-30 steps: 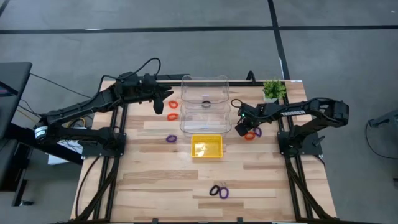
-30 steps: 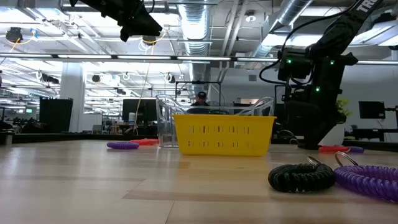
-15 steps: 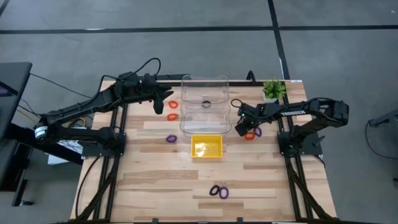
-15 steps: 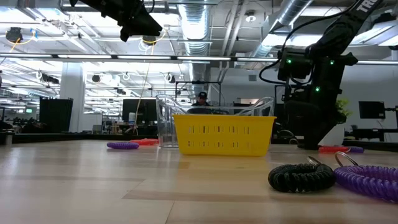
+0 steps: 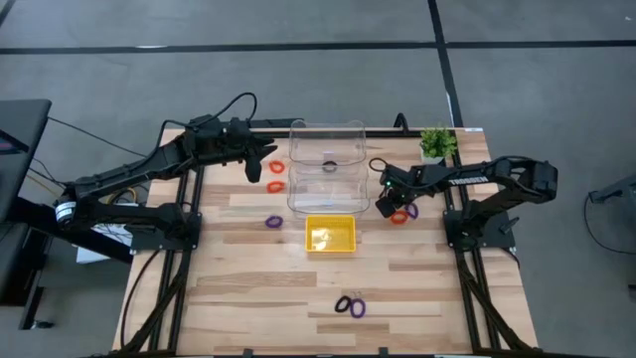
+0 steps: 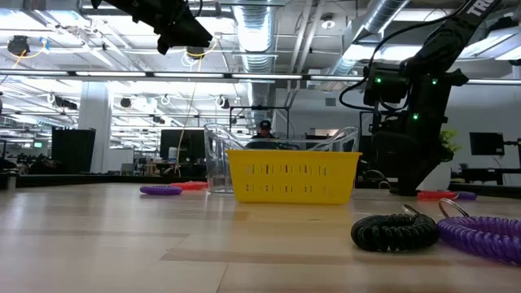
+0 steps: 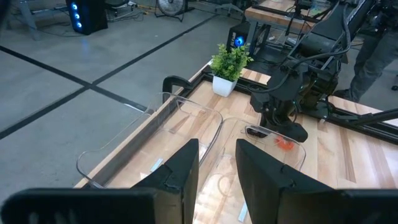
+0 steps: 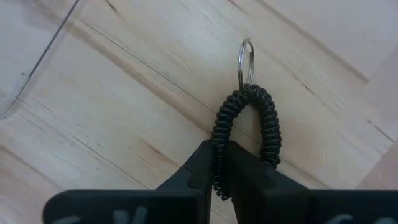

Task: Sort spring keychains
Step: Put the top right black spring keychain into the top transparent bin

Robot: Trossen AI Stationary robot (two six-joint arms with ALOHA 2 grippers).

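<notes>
My right gripper (image 5: 386, 206) (image 8: 218, 155) is low over the table, just right of the clear container (image 5: 326, 164), and is shut on a black spring keychain (image 8: 249, 118). An orange-red keychain (image 5: 398, 217) and a purple one (image 5: 411, 210) lie beside it. My left gripper (image 5: 260, 161) (image 7: 216, 163) hangs open, high above the table, left of the container. Two orange-red keychains (image 5: 275, 176) and a purple one (image 5: 273, 221) lie near it. A black one (image 6: 394, 231) and a purple one (image 6: 484, 236) lie near the table's near edge. The yellow tray (image 5: 330, 234) stands in the middle. My right gripper pinches one side of the black keychain's coiled loop (image 8: 219, 140) between its two fingers, coming from above and pointing down. The rest of the loop and its metal ring (image 8: 246, 57) stretch away from the fingertips over the wood; whether it rests on the table I cannot tell.
A small potted plant (image 5: 436, 143) stands at the far right corner of the table. A black frame rail runs behind the clear container. Bare wood lies between the yellow tray and the near pair of keychains.
</notes>
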